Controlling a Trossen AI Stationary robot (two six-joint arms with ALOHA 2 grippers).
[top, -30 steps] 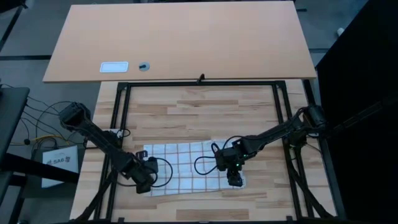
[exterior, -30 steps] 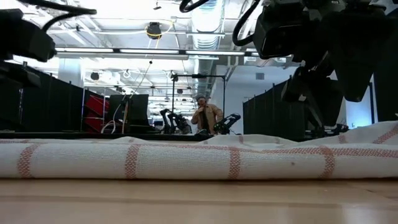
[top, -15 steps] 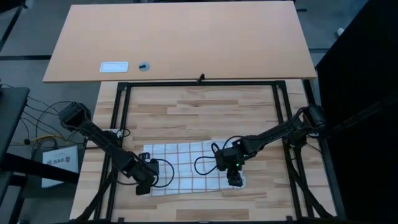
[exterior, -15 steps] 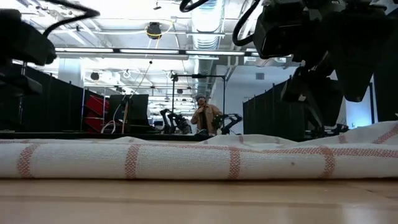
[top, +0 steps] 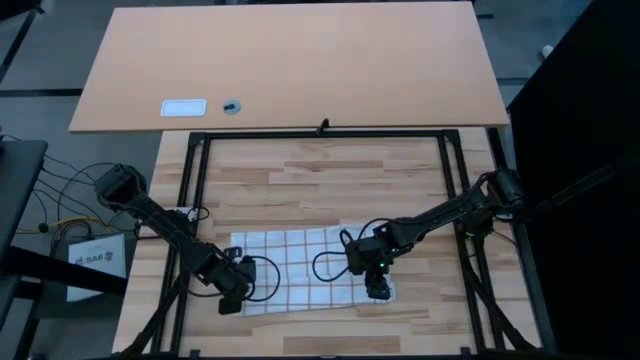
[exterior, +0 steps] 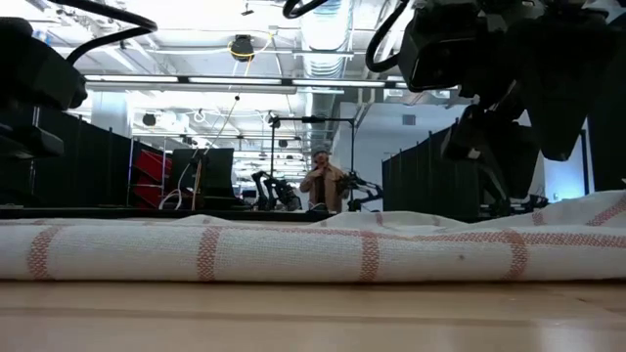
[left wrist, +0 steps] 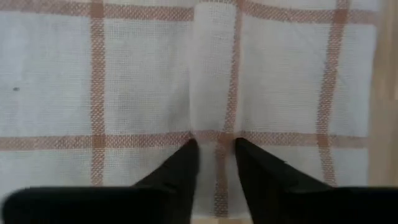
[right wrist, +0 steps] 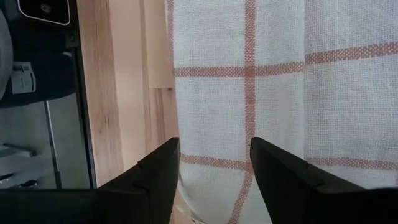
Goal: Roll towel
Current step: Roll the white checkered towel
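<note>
The white towel point(top: 300, 265) with reddish-brown grid lines lies spread on the wooden table, toward its near edge. It also shows in the low view point(exterior: 293, 249), where its right end rises a little. My left gripper point(top: 230, 297) is at the towel's near-left corner, pointing down and closing on a raised pleat point(left wrist: 214, 74). My right gripper point(top: 378, 290) is at the near-right corner, pointing down, its fingers a little apart with the towel's right-edge strip point(right wrist: 214, 93) below them. My left gripper is closing on a narrow raised pleat of the towel point(left wrist: 216, 144) between its two fingers, from above, pointing down. The pleat runs on away from the fingers. The rest of the towel lies flat on the table. My right gripper comes from above, pointing down, with a strip of cloth at the towel's right edge point(right wrist: 211, 146) below its two fingers. One finger point(right wrist: 165, 168) stands at the very edge, the other point(right wrist: 277, 168) over the cloth. One layer or several, I cannot tell.
A black metal frame point(top: 320, 133) borders the wooden table. Bare wood point(top: 320, 180) lies beyond the towel toward the far edge. A larger tan table behind holds a white card point(top: 183, 107) and a small round thing point(top: 231, 106). A person point(exterior: 321, 181) stands far off in the room.
My left gripper has shifted slightly toward the table's near edge at the towel's near-left corner. The towel lies as before.
</note>
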